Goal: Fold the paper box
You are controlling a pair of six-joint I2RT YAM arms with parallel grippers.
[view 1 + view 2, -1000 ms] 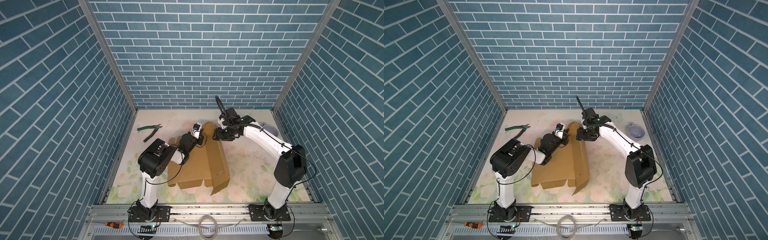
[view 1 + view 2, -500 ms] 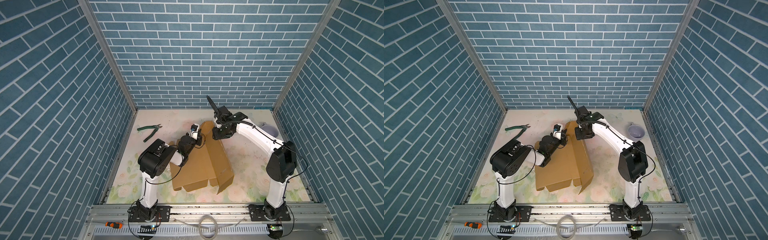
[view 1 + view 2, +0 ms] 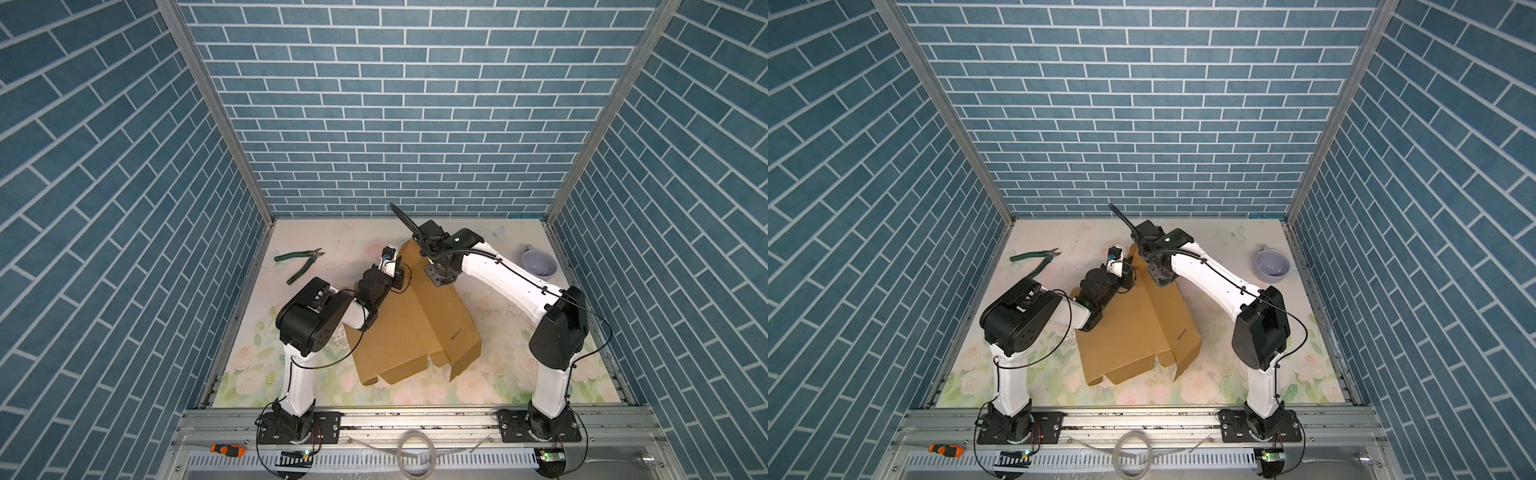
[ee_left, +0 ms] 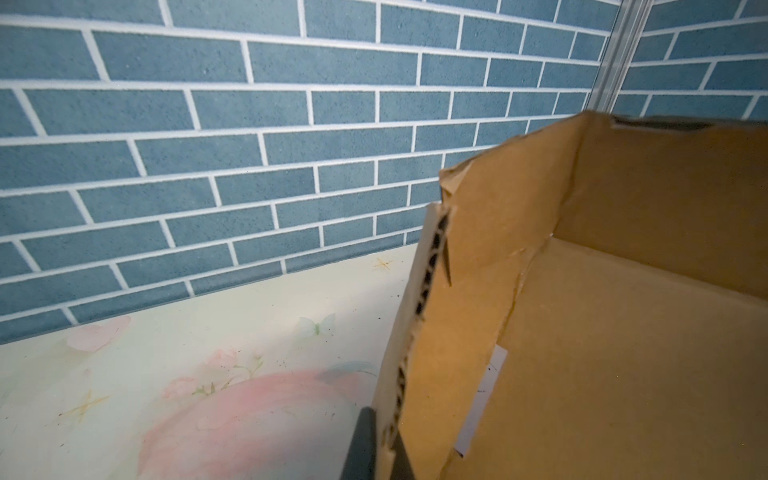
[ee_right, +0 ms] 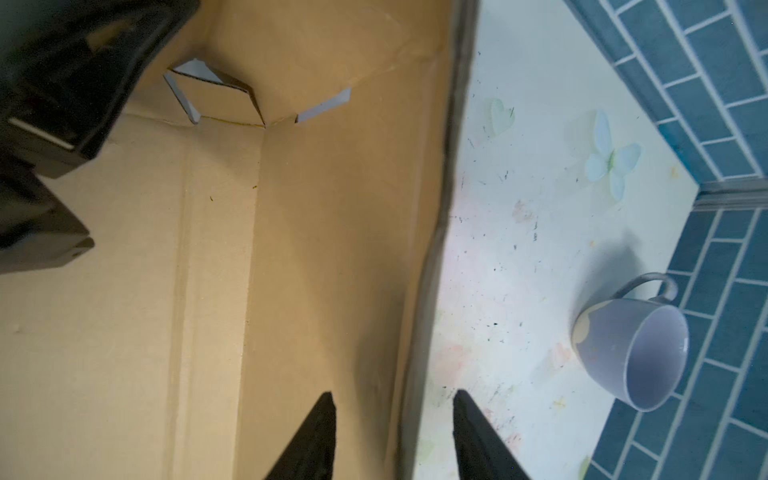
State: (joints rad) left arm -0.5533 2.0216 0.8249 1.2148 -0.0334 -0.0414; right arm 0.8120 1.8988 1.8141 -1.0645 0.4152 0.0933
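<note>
I see the paper box (image 3: 409, 332), plain brown corrugated cardboard, lying mid-table with its right-hand panel creased upward into a wall. My left gripper (image 4: 380, 419) is clenched on a raw fluted edge at the box's 11 o'clock corner. My right gripper (image 5: 392, 392) straddles the raised wall near 12 o'clock, its tapered black fingers parted. A smooth lavender mug (image 5: 631, 353) lies tipped at 2 o'clock

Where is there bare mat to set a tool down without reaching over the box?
Bare: the front strip of the table between the paper box and the rail; also right of the box, nearer than the mug, under the right arm. Crowded: the box's far end, where left hand and right hand meet. Pliers lie far left.
</note>
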